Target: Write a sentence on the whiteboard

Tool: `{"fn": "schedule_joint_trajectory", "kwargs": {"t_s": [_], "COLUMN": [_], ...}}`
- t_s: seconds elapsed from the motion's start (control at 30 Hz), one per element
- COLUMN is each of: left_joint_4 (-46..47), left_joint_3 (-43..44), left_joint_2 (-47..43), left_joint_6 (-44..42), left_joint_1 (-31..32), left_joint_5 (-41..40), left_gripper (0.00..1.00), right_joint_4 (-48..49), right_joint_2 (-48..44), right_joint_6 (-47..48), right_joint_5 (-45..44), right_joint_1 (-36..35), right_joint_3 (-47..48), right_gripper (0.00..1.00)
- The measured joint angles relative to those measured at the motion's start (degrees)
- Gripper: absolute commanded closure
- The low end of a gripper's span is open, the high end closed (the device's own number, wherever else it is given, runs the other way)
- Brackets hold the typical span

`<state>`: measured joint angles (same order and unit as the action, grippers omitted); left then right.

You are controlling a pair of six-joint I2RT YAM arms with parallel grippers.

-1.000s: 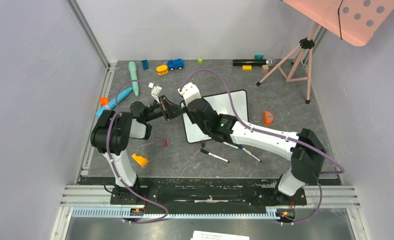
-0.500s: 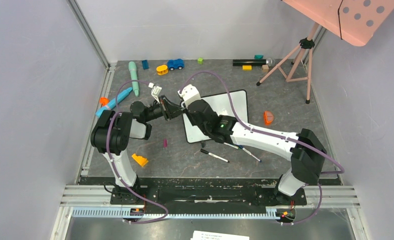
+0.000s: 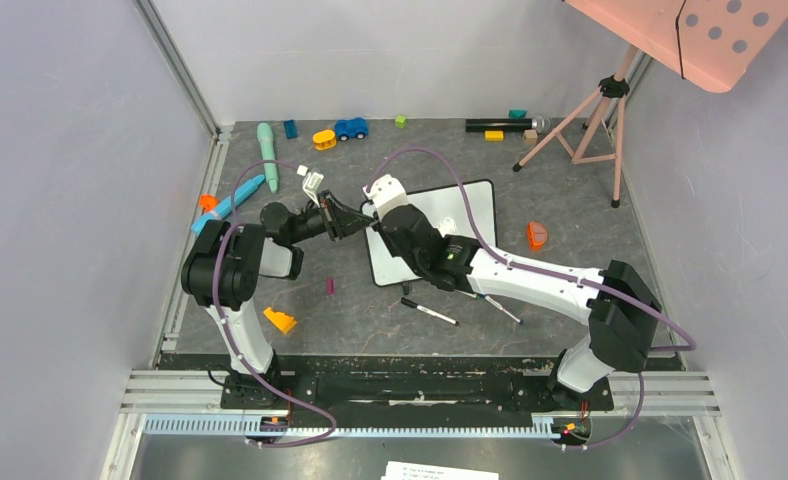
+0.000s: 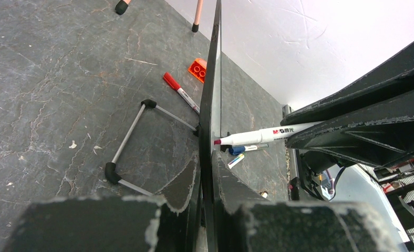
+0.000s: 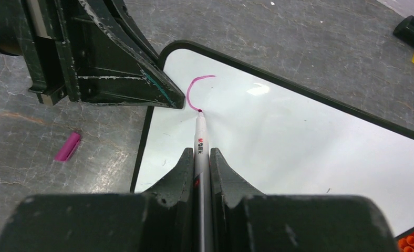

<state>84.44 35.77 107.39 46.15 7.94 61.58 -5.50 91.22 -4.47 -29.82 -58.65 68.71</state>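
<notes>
Bearing a curved pink stroke [image 5: 190, 90] near one corner, the whiteboard [image 5: 299, 142] sits on the bench [image 3: 370, 320]. The right jaws pinch a marker [image 5: 200, 137] printed "M&G", its tip touching the stroke's end. The left jaws clamp the board's edge beside that corner.

One whiteboard [image 5: 299, 142], one pink cap [image 3: 330, 286], one blue car [image 3: 351, 128], one tripod [image 3: 611, 88].

The whiteboard [image 3: 470, 212] stood on the table [image 3: 420, 150], with the left gripper [image 3: 363, 222] at its left edge, the right gripper's [image 5: 200, 156] marker [image 5: 200, 131] tip touching it close by, pens [image 3: 430, 312] in front of it and a cap [image 5: 67, 146] to its left.
</notes>
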Motion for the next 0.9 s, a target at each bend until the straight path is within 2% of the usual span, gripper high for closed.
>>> {"fn": "schedule_joint_trajectory", "kwargs": {"t_s": [0.43, 0.7, 0.9], "left_joint_4": [0.1, 0.1, 0.1], "left_joint_3": [0.0, 0.0, 0.0], "left_joint_2": [0.0, 0.0, 0.0], "left_joint_6": [0.0, 0.0, 0.0], "left_joint_1": [0.0, 0.0, 0.0], "left_joint_5": [0.0, 0.0, 0.0], "left_gripper": [0.98, 0.98, 0.98], "right_joint_4": [-1.0, 0.3, 1.6], "right_joint_2": [-1.2, -8.1, -9.2], "right_joint_6": [0.1, 0.5, 1.6], "right_joint_5": [1.4, 4.7, 5.5], "right_joint_1": [1.1, 1.9, 2.3], "right_joint_3": [-0.1, -3.0, -3.0], "right_gripper": [1.00, 1.00, 1.00]}}
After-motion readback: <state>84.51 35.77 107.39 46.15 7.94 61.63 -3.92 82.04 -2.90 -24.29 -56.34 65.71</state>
